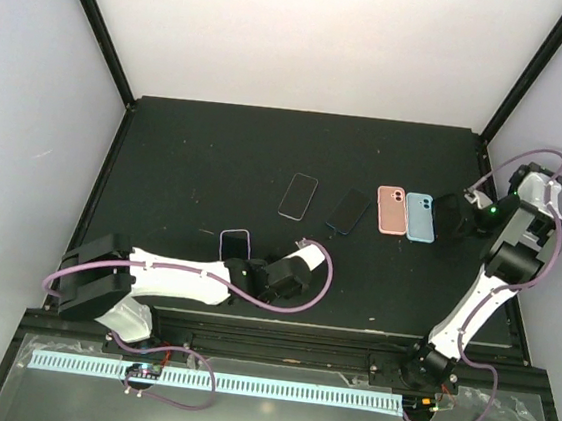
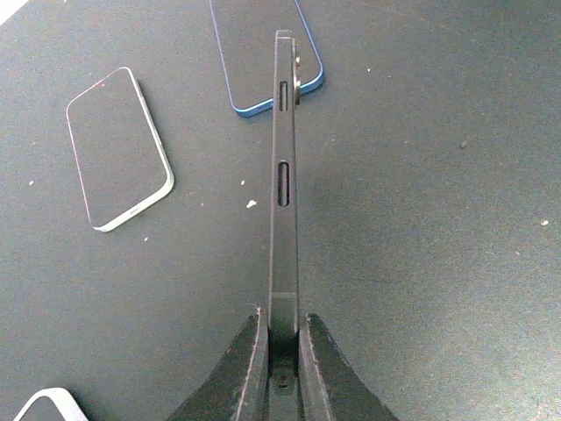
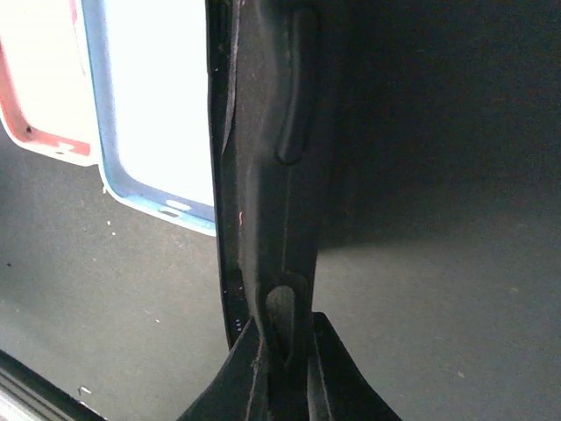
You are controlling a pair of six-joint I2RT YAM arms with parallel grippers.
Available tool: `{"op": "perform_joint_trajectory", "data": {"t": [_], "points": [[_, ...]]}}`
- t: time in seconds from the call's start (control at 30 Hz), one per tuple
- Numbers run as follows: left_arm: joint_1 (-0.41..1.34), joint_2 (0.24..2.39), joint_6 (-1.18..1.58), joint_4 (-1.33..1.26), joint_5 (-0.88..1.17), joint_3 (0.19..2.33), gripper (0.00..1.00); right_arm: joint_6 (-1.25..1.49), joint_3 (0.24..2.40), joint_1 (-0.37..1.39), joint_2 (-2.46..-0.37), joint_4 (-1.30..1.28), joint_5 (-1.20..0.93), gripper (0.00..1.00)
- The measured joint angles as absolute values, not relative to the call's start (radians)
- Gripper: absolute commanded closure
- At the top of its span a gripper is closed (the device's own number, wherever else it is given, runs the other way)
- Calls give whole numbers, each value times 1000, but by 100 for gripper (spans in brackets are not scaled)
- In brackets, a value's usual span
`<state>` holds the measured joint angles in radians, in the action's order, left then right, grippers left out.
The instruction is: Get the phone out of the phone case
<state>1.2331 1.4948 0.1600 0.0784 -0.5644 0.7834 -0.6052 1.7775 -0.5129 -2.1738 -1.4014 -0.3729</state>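
A: Any brand or writing to read?

B: Any print is too small to make out. The phone [image 2: 282,202] shows only side buttons and a camera bump at its far end.

A: Where is it?

B: In the left gripper [image 2: 280,320], whose fingers are pressed onto one short end. It stands on its thin edge, with the long axis running straight away from the fingers toward the far side of the table [image 1: 217,154]. In the wrist view its far tip lines up with a blue-edged phone [image 2: 263,53].

A: And the case?

B: The black case [image 3: 272,175] is pinched edge-on in the right gripper [image 3: 285,329], well apart from the phone, near the table's right edge and the side wall. Just beside it lie a blue case [image 1: 420,216] and a pink case [image 1: 392,209], touching or nearly so.

A: Room to move?

B: Bare dark mat runs from that row to the far edge. Close to the left gripper lie a silver-edged phone [image 2: 118,149] and a white-rimmed phone [image 1: 234,244]. The near edge sits right behind the left wrist.
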Motion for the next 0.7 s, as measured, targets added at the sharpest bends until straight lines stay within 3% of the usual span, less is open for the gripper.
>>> {"op": "perform_joint_trajectory", "data": {"t": [0.23, 0.7], "points": [[1243, 1495, 160, 78, -565, 783, 98, -604, 1772, -474, -2196, -1424, -389, 95], [1248, 1523, 148, 96, -591, 795, 98, -577, 1712, -488, -2173, -1360, -450, 99]]}}
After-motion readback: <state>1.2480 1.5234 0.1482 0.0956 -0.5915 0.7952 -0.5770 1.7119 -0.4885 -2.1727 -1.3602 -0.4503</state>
